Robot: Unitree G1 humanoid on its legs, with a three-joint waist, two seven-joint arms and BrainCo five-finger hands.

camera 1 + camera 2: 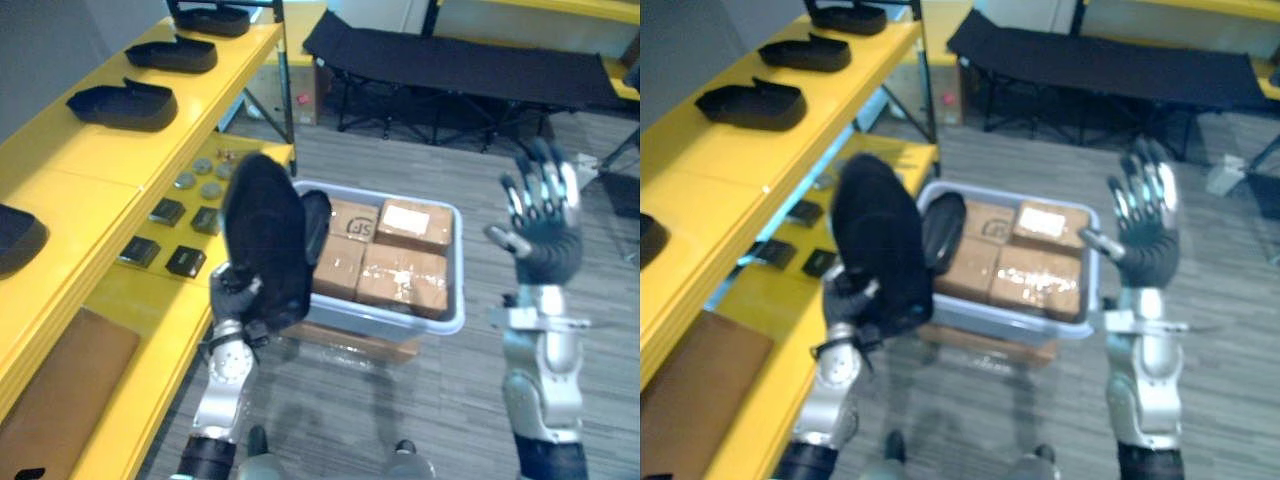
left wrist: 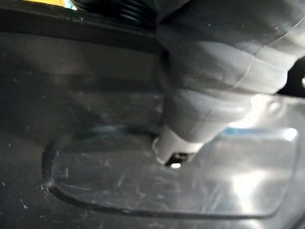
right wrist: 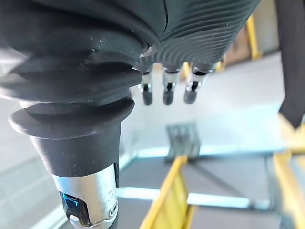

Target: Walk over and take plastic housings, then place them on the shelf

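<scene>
My left hand (image 1: pixel 235 295) is clenched round the lower end of a black, oval, moulded plastic housing (image 1: pixel 265 235). The housing stands almost upright in my grasp, held in the air in front of the left end of a pale grey-blue plastic bin (image 1: pixel 455 290). In the left wrist view one of my fingers (image 2: pixel 205 109) lies against its glossy dark surface

The bin holds brown taped cardboard boxes (image 1: pixel 400 275) packed side by side. A second black plastic housing (image 1: pixel 943 228) leans at the bin's left end, just behind the one I hold

My right hand (image 1: pixel 545 230) is raised to the right of the bin, well apart from it. Its fingers are straight and spread, released and holding nothing

A long yellow metal shelf (image 1: pixel 120 150) runs along my left. On its upper tier more black housings (image 1: pixel 125 103) lie in a row, each apart from the next. The lower tier carries small black square parts (image 1: pixel 165 212) and round grey discs (image 1: pixel 200 178), with a brown cardboard box nearer to me. Beyond the bin stands a black folding cot (image 1: pixel 470 65)
</scene>
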